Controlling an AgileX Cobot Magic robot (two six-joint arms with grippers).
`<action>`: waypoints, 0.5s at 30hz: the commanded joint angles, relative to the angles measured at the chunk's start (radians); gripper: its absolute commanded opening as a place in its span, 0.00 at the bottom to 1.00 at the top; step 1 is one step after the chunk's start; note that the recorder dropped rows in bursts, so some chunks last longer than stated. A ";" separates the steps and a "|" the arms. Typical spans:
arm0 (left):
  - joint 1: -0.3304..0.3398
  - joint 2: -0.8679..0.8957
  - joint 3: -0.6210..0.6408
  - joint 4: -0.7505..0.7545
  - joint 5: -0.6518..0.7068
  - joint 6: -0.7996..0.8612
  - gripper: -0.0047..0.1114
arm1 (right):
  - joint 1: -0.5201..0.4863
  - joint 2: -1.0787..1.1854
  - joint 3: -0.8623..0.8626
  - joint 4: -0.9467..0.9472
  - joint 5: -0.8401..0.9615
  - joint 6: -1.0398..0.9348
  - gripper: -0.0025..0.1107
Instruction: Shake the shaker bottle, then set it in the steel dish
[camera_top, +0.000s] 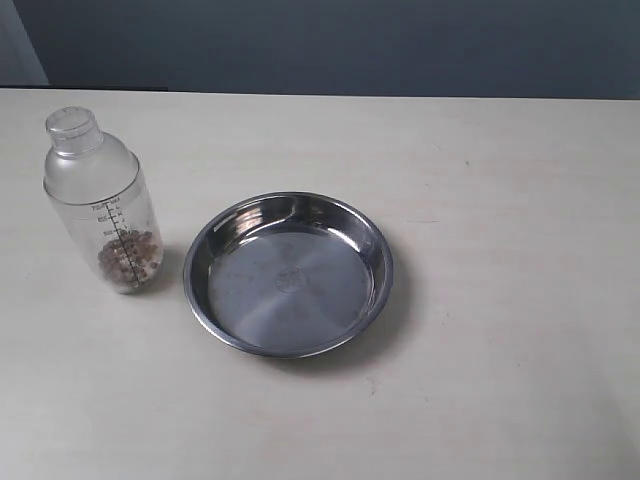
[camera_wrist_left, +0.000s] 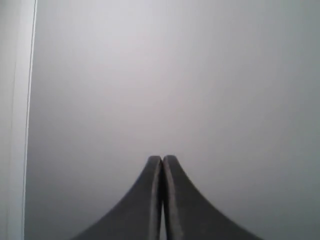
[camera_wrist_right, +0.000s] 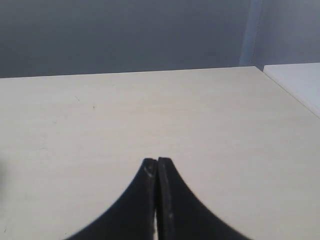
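The shaker bottle (camera_top: 103, 200) stands upright at the table's left in the exterior view, frosted clear plastic with a round cap, a black scale and brown bits at its bottom. Just right of it lies the steel dish (camera_top: 372, 240), round, shiny and holding nothing. Neither arm shows in the exterior view. My left gripper (camera_wrist_left: 162, 159) is shut with nothing between its jaws, facing a plain grey surface. Over bare tabletop, my right gripper (camera_wrist_right: 157, 161) is likewise shut and holds nothing. Neither wrist view shows the bottle or the dish.
The pale wooden table (camera_top: 500, 160) runs back to a dark grey wall (camera_top: 350, 40). In the right wrist view the table's far edge (camera_wrist_right: 150, 72) meets that wall, with a white surface (camera_wrist_right: 300, 82) beyond the corner.
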 joint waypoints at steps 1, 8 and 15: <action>-0.002 0.261 -0.138 0.050 -0.019 -0.001 0.04 | -0.003 -0.005 0.001 0.001 -0.013 -0.002 0.01; -0.063 0.415 -0.079 0.085 -0.115 -0.104 0.04 | -0.003 -0.005 0.001 0.001 -0.013 -0.002 0.01; -0.119 0.460 0.048 0.326 -0.352 -0.176 0.08 | -0.003 -0.005 0.001 0.001 -0.013 -0.002 0.01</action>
